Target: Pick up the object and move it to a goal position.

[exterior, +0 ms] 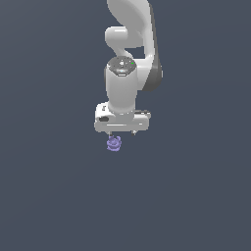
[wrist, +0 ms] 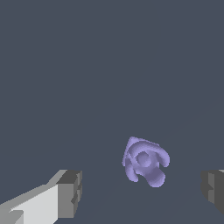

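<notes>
Hovering directly over the lavender coiled object (exterior: pixel 113 143), the gripper (exterior: pixel 121 132) holds its fingers (wrist: pixel 70 194) spread wide with the object (wrist: pixel 145 161) lying untouched between them, apparently so it can descend and close around it.

The arm (exterior: pixel 128 59) looks like smooth white plastic with a soft gloss. The gripper (wrist: pixel 142 192) has duller grey finger pads (wrist: pixel 72 192) — ridged, rubbery-looking. The purple coil (wrist: pixel 144 161) looks smooth and plastic-like, faintly shiny; the ground (exterior: pixel 49 196) — flat, matt slate-grey.
</notes>
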Available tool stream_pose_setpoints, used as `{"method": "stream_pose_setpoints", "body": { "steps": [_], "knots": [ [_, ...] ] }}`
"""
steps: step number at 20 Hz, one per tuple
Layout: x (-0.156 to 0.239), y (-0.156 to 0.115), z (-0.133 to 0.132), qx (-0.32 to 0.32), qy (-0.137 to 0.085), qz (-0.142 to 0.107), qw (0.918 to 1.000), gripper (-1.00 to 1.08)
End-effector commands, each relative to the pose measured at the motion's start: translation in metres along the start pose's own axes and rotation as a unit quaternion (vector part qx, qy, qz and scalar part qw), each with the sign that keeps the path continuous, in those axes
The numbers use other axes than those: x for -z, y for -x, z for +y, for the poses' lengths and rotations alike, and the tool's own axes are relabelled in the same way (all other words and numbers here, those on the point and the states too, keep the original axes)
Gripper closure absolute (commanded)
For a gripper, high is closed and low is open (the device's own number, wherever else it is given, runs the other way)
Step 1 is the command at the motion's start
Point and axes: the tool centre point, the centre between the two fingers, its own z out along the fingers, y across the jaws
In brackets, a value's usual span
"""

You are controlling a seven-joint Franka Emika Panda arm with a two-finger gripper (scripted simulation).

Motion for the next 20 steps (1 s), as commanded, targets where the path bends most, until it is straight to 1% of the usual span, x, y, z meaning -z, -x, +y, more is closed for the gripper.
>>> {"method": "stream_pose_setpoints", "body": {
  "steps": [1, 8, 14, 20],
  "knots": [
    [-0.002, 0.001, 0.001, -0.003, 0.000, -0.001, 1.0000, -0.92],
    [-0.028, 0.011, 0.013, -0.046, -0.005, -0.003, 0.9989, -0.92],
    [-0.064, 0.028, 0.030, -0.108, -0.010, -0.007, 0.9940, -0.92],
    [-0.081, 0.037, 0.039, -0.140, -0.011, -0.009, 0.9901, -0.92]
  ]
}}
